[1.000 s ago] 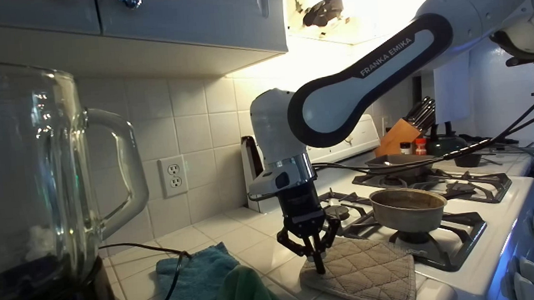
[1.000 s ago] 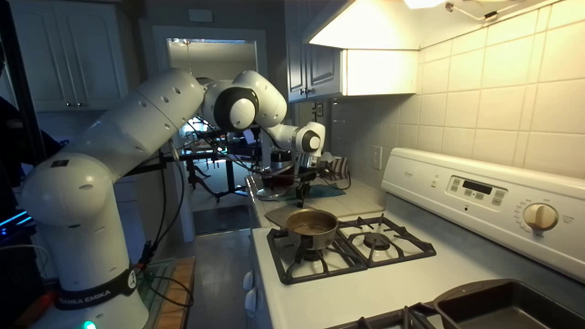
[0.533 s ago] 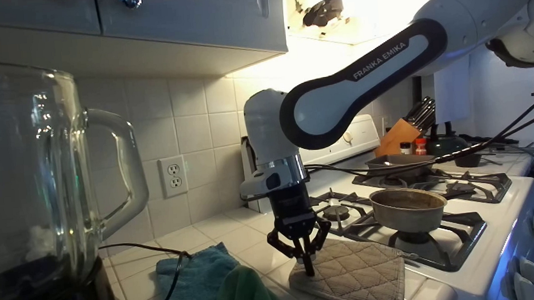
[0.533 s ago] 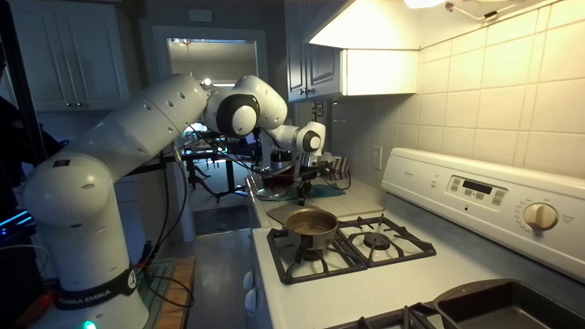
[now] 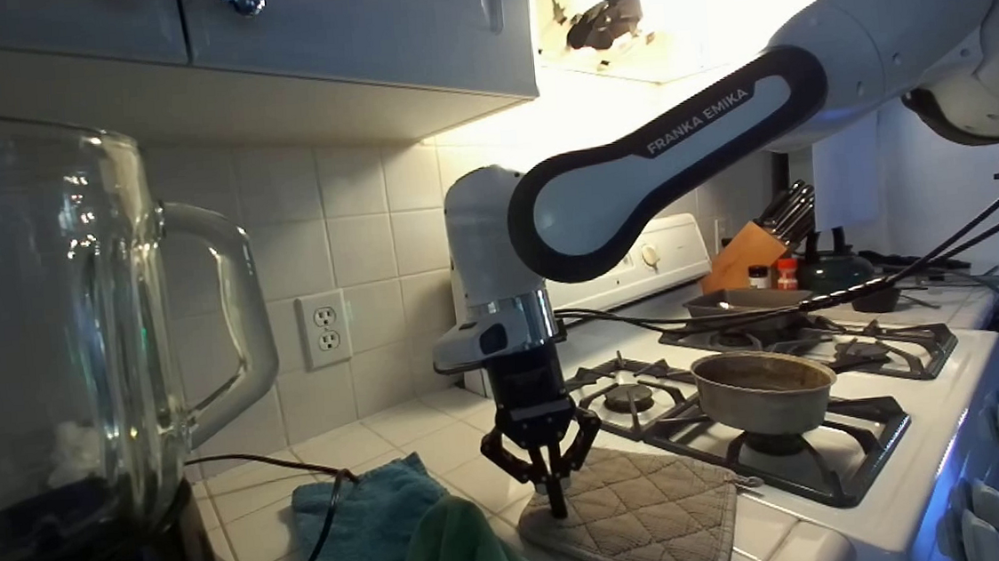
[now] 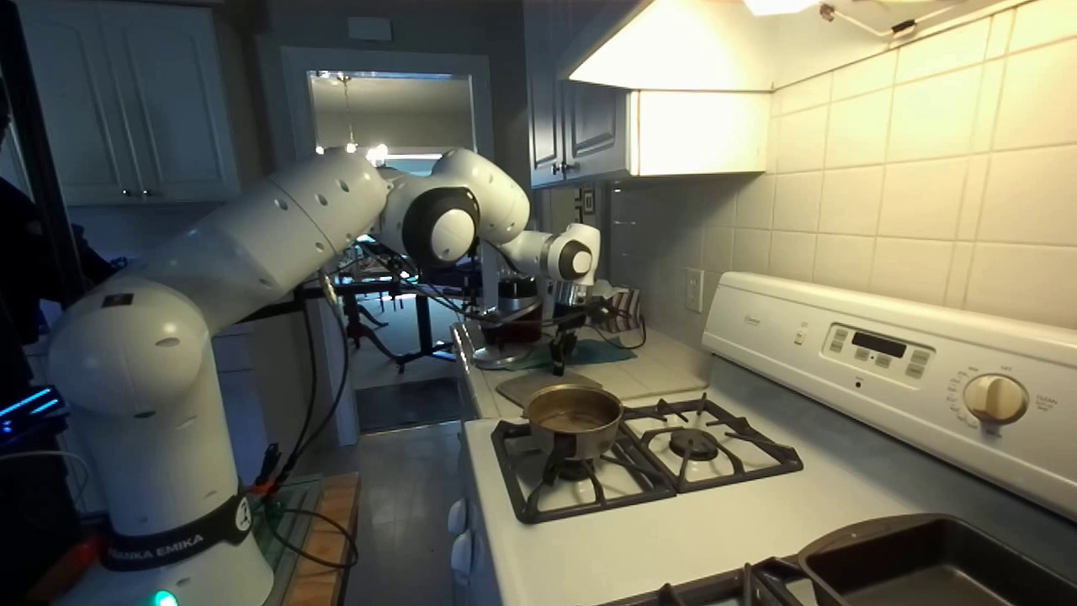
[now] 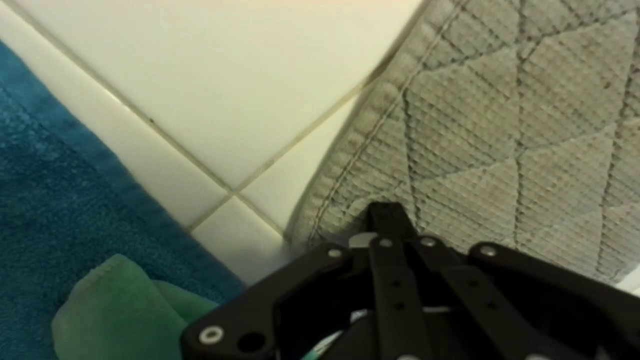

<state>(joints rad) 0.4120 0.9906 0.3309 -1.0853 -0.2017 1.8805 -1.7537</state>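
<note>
1. Nearest me, along the left edge of the frame in an exterior view, a blender [image 5: 136, 363] stands upright on the tiled worktop [image 5: 455, 449], its clear handle [image 5: 251, 322] turned to the right.
2. Just beside it, at lower left, a blue towel [image 5: 349, 524] lies rumpled, with a green cloth [image 5: 458, 551] bunched over its right side.
3. At lower centre a grey quilted pot holder [image 5: 643, 519] lies flat on the worktop, near the stove [image 5: 945, 397]; the wrist view shows it across the right side.
4. I see the gripper [image 5: 557, 499] pointing down at the pot holder's left end, its fingers pressed together and their tips touching the cloth.
5. The white arm [image 5: 669, 165] comes down to it from the upper right.
6. Right of centre, a pan [image 5: 768, 406] sits on the stove, with a dark tin [image 6: 947, 581] well apart from it.
7. Farther back, at right, stand a knife block [image 5: 740, 257], a red jar [image 5: 787, 275] and a dark kettle [image 5: 833, 272].
</note>
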